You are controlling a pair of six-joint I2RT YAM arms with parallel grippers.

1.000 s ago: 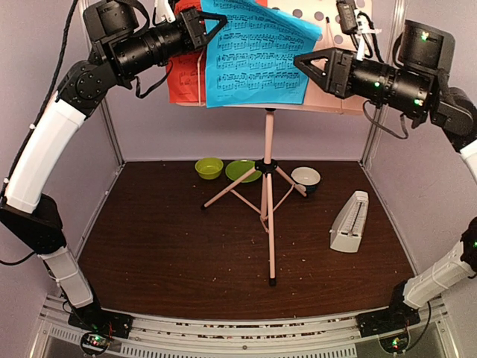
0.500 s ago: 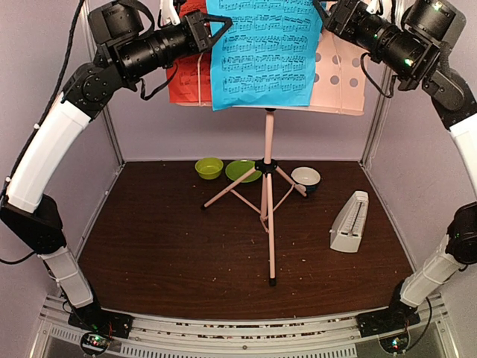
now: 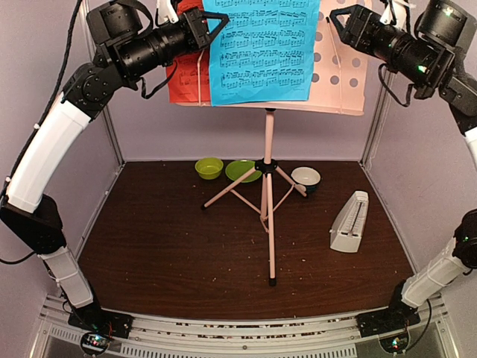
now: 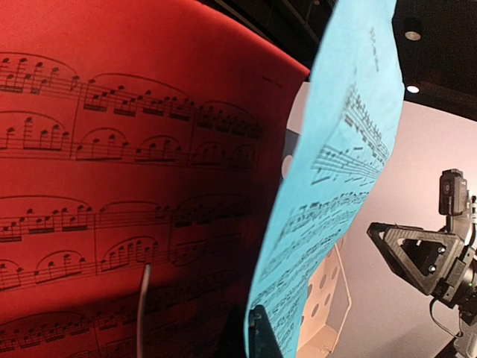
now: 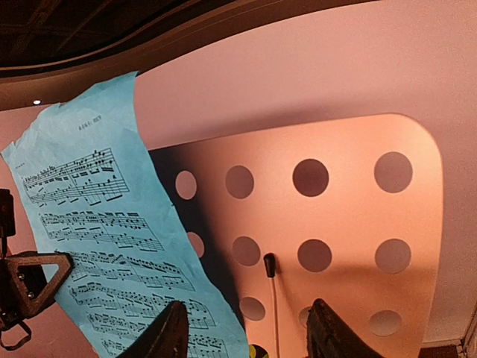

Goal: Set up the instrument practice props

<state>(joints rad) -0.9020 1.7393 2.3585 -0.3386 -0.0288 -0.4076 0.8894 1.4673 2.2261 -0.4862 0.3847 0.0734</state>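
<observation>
The pale pink perforated music stand point(image 3: 340, 80) stands on its tripod at mid-table. A red page point(image 3: 184, 80) rests on its left side and a cyan page point(image 3: 261, 48) on its middle. My left gripper point(image 3: 216, 22) is shut on the cyan page's left edge; in the left wrist view the page point(image 4: 343, 171) runs down between the fingers point(image 4: 262, 335), with the red page point(image 4: 112, 149) behind. My right gripper point(image 3: 339, 21) is open and empty, just right of the cyan page point(image 5: 97, 224), facing the stand's desk point(image 5: 343, 216). The white metronome point(image 3: 349, 222) stands on the table at the right.
Two lime-green dishes point(image 3: 209, 168) point(image 3: 242, 171) and a small white-and-dark bowl point(image 3: 305, 177) sit behind the tripod legs point(image 3: 267, 224). A wire page retainer point(image 5: 270, 276) hangs on the desk. Grey walls close in on both sides.
My right gripper rose from the cyan page's right edge, then drew back a little to the right. The cyan page, tilted before, now hangs straight on the stand. The left gripper stayed.
</observation>
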